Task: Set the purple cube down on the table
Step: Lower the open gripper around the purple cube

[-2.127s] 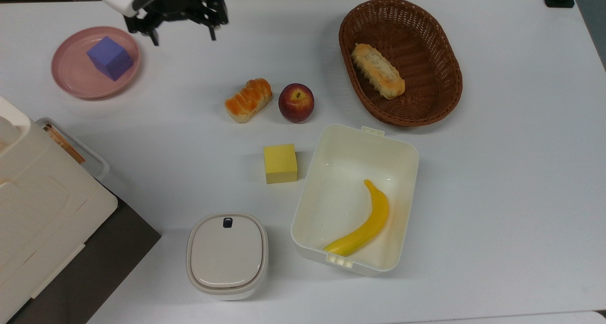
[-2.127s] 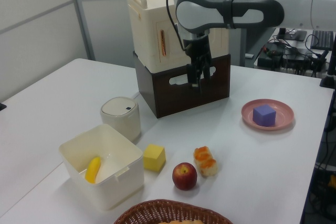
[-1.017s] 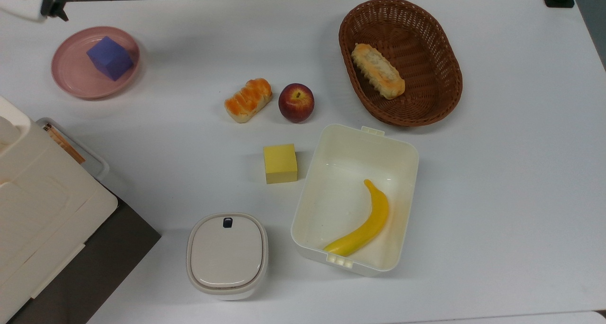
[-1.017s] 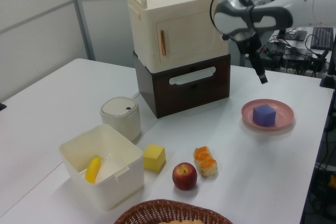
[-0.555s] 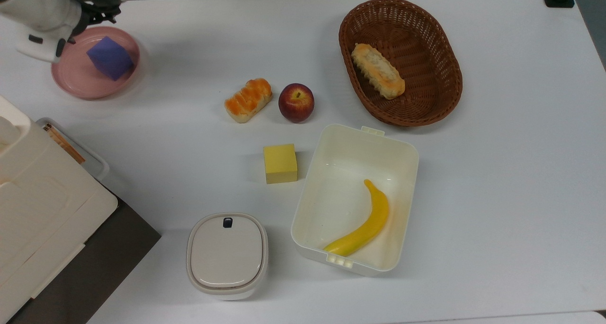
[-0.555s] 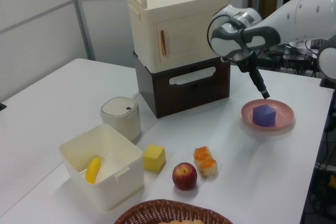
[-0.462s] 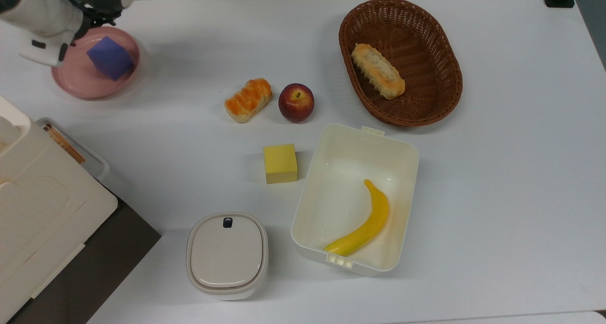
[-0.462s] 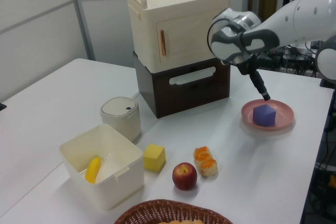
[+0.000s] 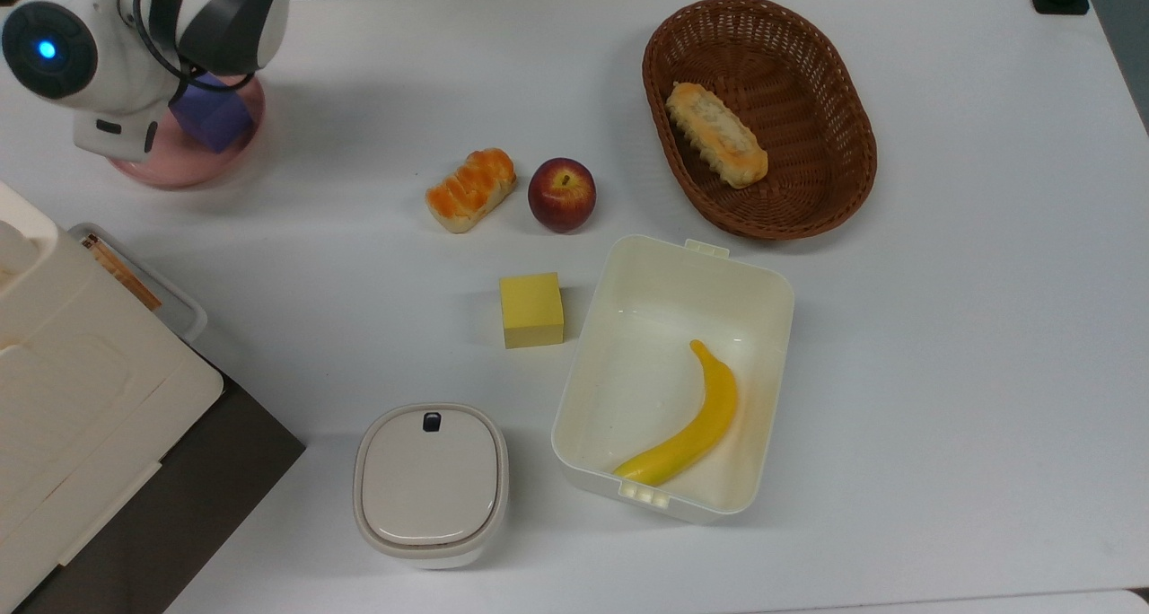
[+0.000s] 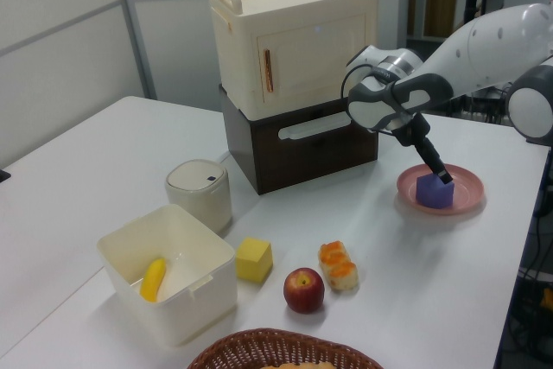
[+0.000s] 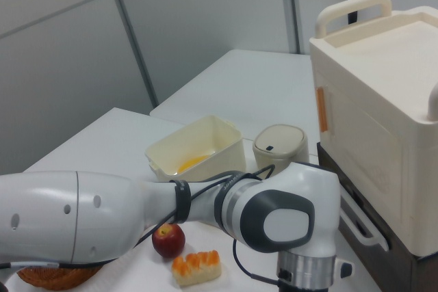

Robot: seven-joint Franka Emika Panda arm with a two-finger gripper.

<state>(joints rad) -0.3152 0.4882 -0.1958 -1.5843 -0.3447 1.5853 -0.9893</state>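
Gripper (image 10: 442, 176) at cube (image 10: 434, 191) on pink plate (image 10: 469, 184), table (image 9: 942, 327) beneath, finger state indiscernible, no legible writing anywhere

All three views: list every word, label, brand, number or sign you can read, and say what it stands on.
None can be read.
The cream cabinet bears an orange strip on its front; any print on it is too small to read.
The lidded white canister has a small dark mark on its lid, with no legible text.
The purple cube, pink plate and yellow block are plain.
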